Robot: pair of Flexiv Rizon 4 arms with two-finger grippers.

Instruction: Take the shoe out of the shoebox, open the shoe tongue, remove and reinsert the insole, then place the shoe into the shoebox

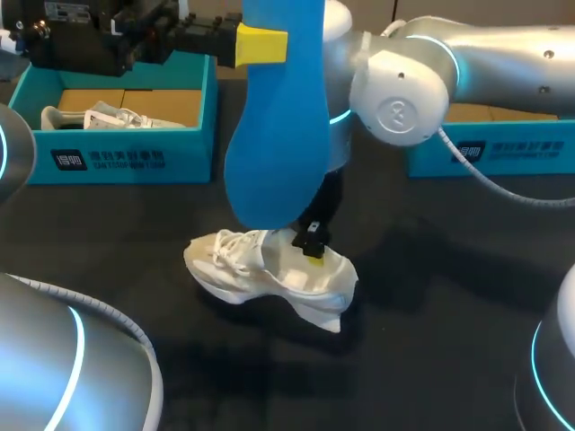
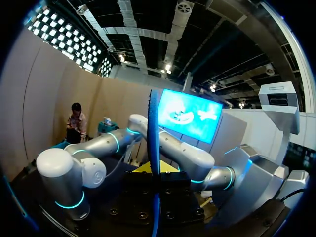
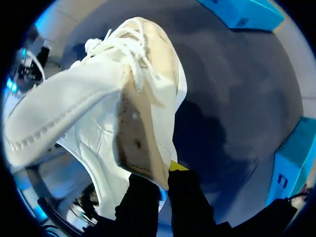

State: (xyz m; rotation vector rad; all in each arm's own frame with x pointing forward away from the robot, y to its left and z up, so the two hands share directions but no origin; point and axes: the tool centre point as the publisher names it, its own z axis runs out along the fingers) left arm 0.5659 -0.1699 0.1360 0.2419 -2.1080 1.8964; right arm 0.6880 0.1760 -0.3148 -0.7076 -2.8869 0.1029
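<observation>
A white lace-up shoe [image 1: 260, 269] is held above the dark table near the middle. My right gripper [image 1: 312, 247] comes down on it from the right and is shut on the edge of its opening; in the right wrist view the gripper [image 3: 165, 178] pinches the shoe [image 3: 98, 108] wall beside the laces. High above the shoe hangs the blue insole [image 1: 278, 117], with my left gripper [image 1: 260, 43] shut on its middle. In the left wrist view the insole [image 2: 154, 143] stands edge-on between the fingers of that gripper [image 2: 154, 172].
A teal shoebox [image 1: 126, 148] stands at the back left with another white shoe [image 1: 99, 117] in it. A second teal box part [image 1: 494, 148] lies at the back right under my right arm. The table in front of the shoe is bare.
</observation>
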